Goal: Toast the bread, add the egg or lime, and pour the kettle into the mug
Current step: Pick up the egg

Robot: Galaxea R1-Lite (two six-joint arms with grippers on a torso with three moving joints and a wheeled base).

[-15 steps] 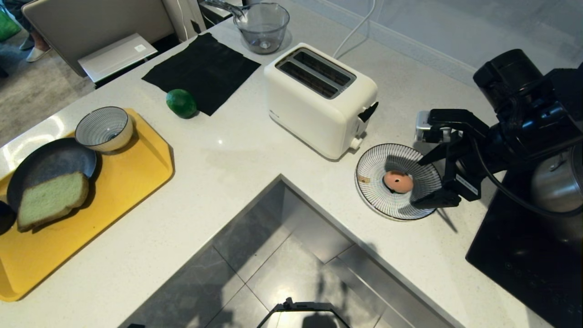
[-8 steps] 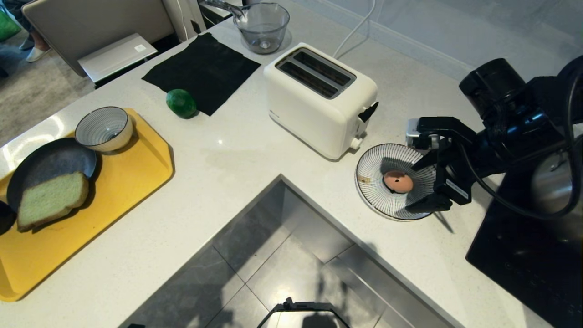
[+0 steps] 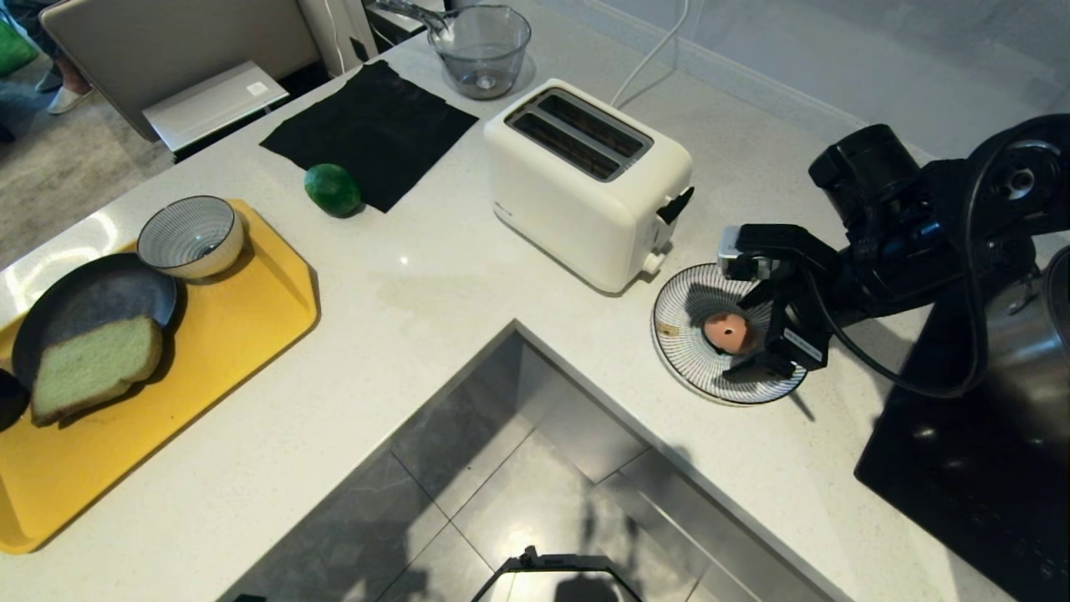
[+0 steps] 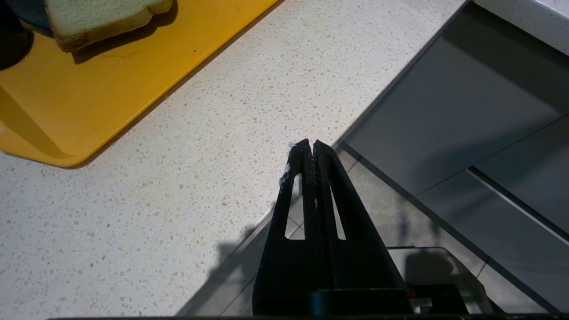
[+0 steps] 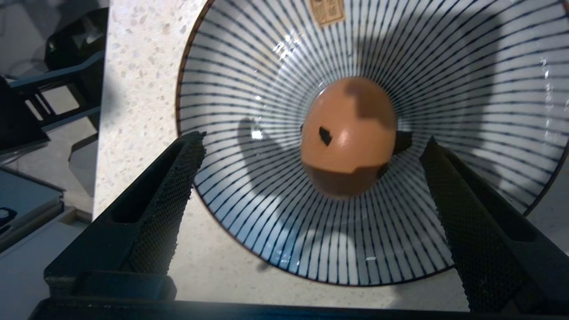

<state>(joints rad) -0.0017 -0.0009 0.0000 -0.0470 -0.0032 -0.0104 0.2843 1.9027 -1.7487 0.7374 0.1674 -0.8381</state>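
Note:
A pinkish-brown egg lies in the middle of a striped plate right of the toaster. My right gripper is open, one finger on each side of the egg, not touching it. The bread leans on a dark plate on the yellow tray. By the black cloth sits the lime. My left gripper is shut and empty, parked over the counter's inner edge. The kettle is out of view. A black object is cut off at the left edge; I cannot tell if it is the mug.
A white toaster with two empty slots stands mid-counter. Behind it are a black cloth and a glass bowl. A striped bowl sits on the tray. At the right are a black hob and a steel pot.
My right arm has moved down over the striped plate, bringing its open fingers to either side of the egg. Nothing else moved.

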